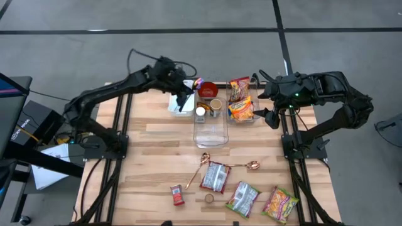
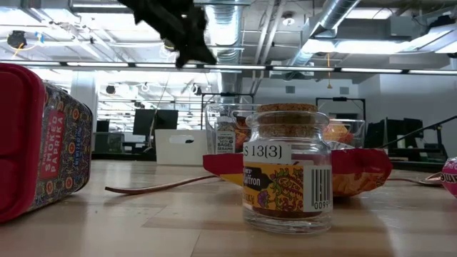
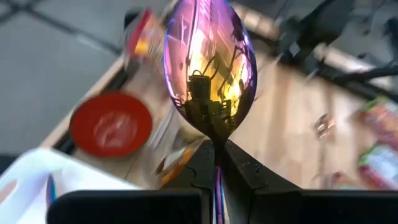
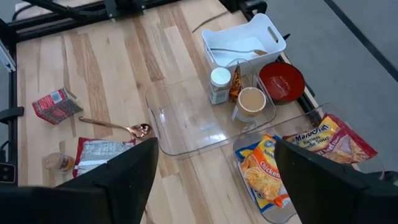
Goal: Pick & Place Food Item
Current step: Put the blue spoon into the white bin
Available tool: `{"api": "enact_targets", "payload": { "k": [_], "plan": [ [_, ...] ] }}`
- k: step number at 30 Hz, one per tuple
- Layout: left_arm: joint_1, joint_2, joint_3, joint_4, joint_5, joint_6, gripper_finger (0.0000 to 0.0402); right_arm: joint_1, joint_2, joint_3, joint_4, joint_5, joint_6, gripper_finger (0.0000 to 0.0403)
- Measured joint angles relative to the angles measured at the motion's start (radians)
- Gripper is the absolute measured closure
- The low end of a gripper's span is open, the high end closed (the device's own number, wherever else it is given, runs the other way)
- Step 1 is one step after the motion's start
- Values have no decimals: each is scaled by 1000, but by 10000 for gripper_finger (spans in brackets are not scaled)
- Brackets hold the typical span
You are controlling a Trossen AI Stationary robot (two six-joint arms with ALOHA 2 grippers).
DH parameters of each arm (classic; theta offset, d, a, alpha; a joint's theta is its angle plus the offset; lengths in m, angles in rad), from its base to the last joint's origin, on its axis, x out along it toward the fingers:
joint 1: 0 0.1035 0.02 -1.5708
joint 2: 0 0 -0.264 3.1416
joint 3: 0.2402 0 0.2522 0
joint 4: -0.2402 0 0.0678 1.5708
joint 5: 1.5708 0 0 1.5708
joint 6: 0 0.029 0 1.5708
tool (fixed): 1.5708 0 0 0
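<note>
Left gripper (image 1: pixel 186 95) was clamped on an iridescent spoon (image 3: pixel 210 62), bowl pointing away from the fingers, held above the white bin (image 1: pixel 174 104) near the table's far edge. Bin lay directly beneath; lowering room looked clear. Right gripper (image 1: pixel 269 107) hovered wide open, empty, beside the snack tray (image 1: pixel 242 118).

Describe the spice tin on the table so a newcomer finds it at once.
Start at the clear tray in the middle of the wooden table, then go toward the near edge where the packets lie. Left of the silver packet sits the small red tin: it is the only boxy item, standing apart.
</note>
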Motion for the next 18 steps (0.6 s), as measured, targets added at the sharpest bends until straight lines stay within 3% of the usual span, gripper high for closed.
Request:
{"api": "enact_targets", "payload": {
  "k": [7,18],
  "plan": [
    [107,132,2,6,23,11,395,0,0,0,-6,0,41,88],
    [230,221,3,7,67,-29,395,0,0,0,-13,0,45,88]
  ]
}}
